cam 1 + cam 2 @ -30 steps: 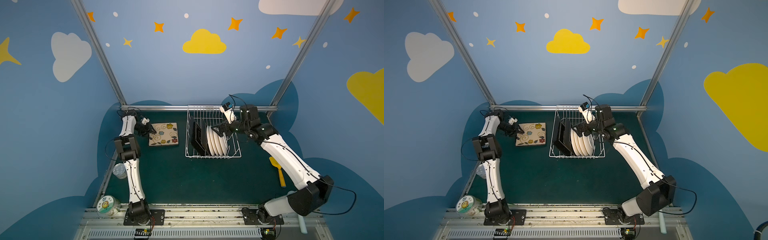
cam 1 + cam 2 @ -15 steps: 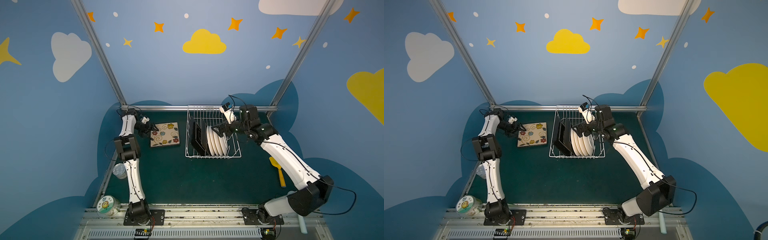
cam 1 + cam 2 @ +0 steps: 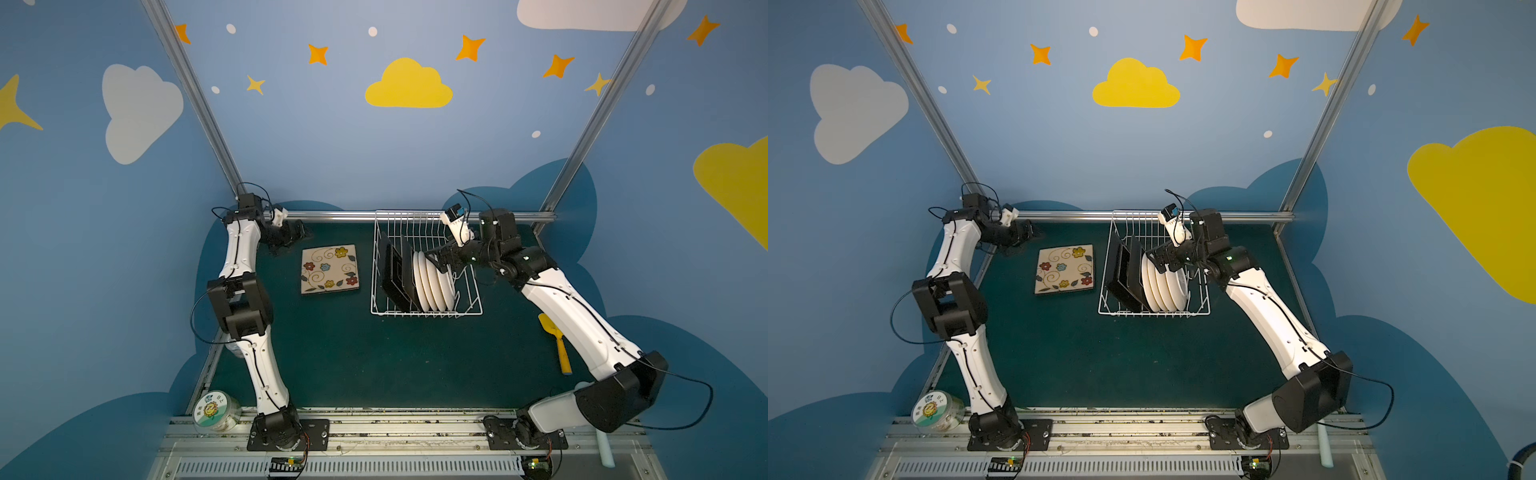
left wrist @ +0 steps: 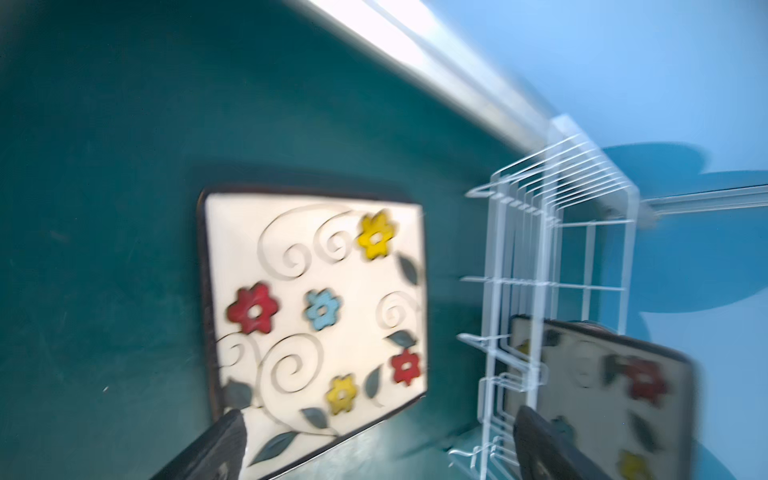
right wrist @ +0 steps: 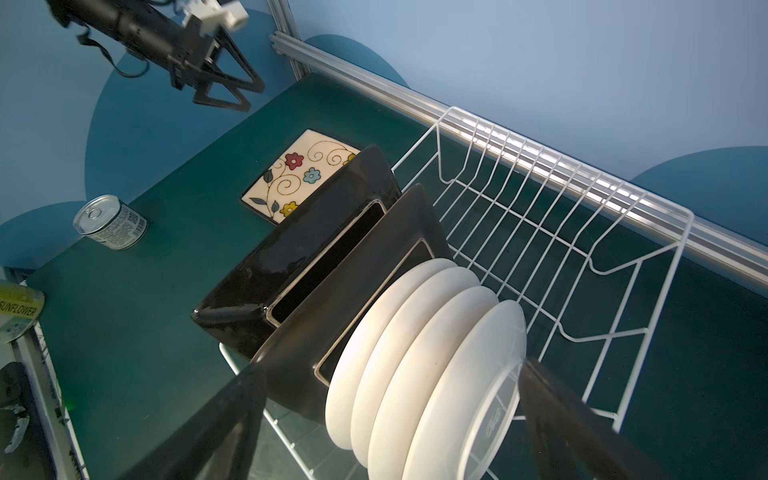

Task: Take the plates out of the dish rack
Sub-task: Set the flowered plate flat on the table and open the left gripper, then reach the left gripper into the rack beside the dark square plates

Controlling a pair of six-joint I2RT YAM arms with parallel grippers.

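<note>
Cream flowered square plate; black-backed plates, white round plates, white rack.

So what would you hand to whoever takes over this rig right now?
Left gripper: open, empty, above the back left of the table, clear of everything.
Right gripper: open, empty, at the top edge of the round plates.
Done: one square plate lies face up on the table, left of the rack.
Left: two square plates and four round plates stand in the rack.
</note>
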